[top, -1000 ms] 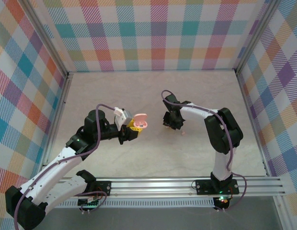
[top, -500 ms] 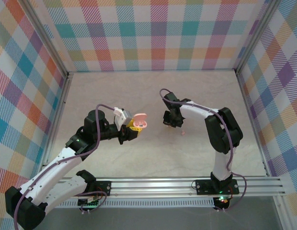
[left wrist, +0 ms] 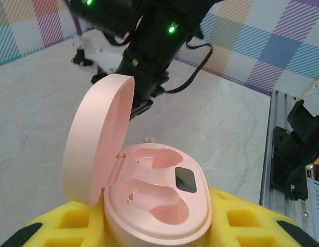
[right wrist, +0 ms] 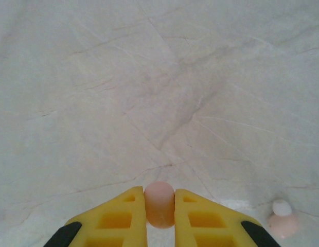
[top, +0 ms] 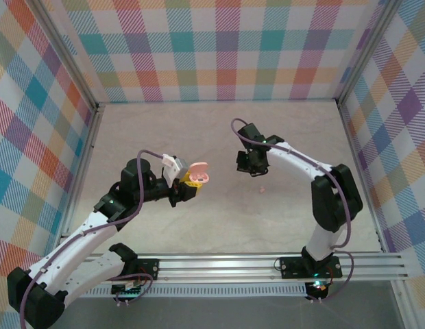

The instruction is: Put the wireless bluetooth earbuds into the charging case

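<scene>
My left gripper is shut on the pink charging case and holds it above the table with its lid up. In the left wrist view the case sits between yellow fingers, and both of its sockets are empty. My right gripper hovers over the middle of the table. In the right wrist view this gripper is shut on a salmon pink earbud, pinched upright between the yellow tips. A second pink earbud lies on the table just right of it, visible from above as a small pink earbud.
The marbled table is fenced by checked walls on three sides. A metal rail with both arm bases runs along the near edge. The right arm's dark wrist looms close behind the case lid.
The right gripper has closed on a pink earbud and lifted it off the table, moving slightly away from the rail. The left arm and case have stayed put.
</scene>
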Robot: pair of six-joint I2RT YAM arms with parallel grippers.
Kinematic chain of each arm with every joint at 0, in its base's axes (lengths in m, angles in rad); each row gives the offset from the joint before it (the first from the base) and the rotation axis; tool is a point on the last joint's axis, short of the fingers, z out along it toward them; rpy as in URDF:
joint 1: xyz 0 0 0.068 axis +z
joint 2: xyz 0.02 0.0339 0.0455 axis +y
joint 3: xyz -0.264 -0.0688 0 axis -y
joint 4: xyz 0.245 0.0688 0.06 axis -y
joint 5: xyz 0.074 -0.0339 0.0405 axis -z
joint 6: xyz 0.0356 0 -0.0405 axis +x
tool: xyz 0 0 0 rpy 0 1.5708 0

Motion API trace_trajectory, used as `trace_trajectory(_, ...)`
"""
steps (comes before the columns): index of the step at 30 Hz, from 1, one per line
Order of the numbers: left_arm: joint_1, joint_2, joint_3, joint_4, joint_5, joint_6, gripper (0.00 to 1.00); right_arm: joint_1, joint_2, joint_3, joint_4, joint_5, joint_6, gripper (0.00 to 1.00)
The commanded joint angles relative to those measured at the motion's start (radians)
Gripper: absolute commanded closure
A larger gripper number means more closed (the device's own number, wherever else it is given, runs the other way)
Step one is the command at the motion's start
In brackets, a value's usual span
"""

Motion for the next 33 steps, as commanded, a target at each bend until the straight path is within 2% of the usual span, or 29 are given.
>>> trace_trajectory(1,0.008,-0.005,-0.016,0.031,0.002,-0.023,0.8,-0.005,-0.078,0.027,-0.058,0.01,-0.042,0.84)
trace_trajectory(14,0.008,0.081,-0.009,0.144,0.022,-0.054,0.8,0.012,-0.284,0.078,-0.15,-0.06,-0.107,0.84)
trace_trajectory(24,0.008,0.165,0.006,0.215,0.036,-0.054,0.8,0.135,-0.307,0.207,-0.2,-0.062,-0.152,0.85)
trace_trajectory(33,0.008,0.195,0.011,0.262,0.019,-0.077,0.8,0.219,-0.314,0.235,-0.173,-0.064,-0.166,0.85)
